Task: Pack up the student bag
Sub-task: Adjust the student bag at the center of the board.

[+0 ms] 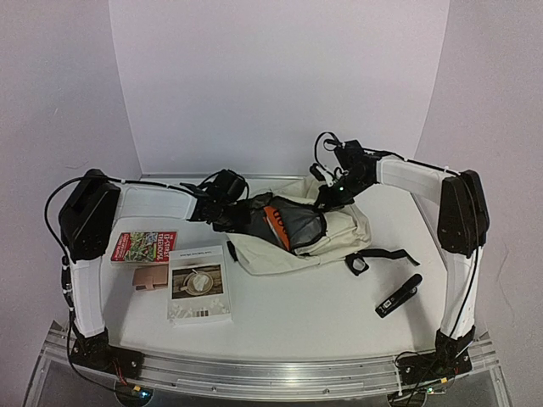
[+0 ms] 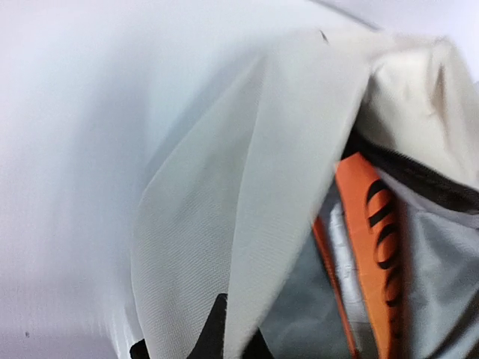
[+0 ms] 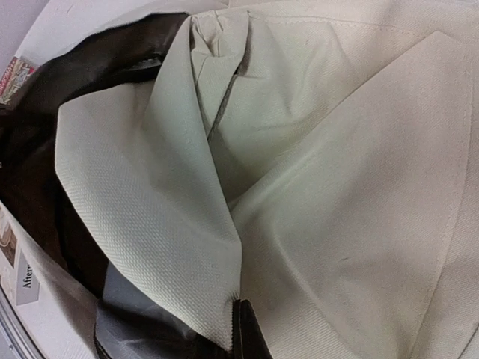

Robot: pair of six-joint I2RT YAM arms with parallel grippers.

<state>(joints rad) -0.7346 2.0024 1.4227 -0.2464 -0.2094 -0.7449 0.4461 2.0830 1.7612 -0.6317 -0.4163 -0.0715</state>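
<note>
The student bag [image 1: 327, 233] is a cream fabric backpack lying mid-table, its mouth held open and showing grey lining and an orange item with black letters [image 1: 277, 224]. My left gripper [image 1: 240, 212] is at the left rim of the mouth. In the left wrist view it [image 2: 224, 340] is shut on a fold of cream bag fabric [image 2: 247, 202], with the orange item [image 2: 372, 247] just inside. My right gripper [image 1: 332, 197] is at the far right rim. In the right wrist view it [image 3: 241, 333] is shut on a cream flap [image 3: 157, 224]; the fingers are mostly hidden.
Left of the bag lie a red book [image 1: 142, 246], a small pink-brown case [image 1: 151, 278], a white book with a coffee picture [image 1: 199, 284] and a black pen [image 1: 231, 250]. A black strap [image 1: 373, 257] trails right. A black device [image 1: 399, 296] lies front right.
</note>
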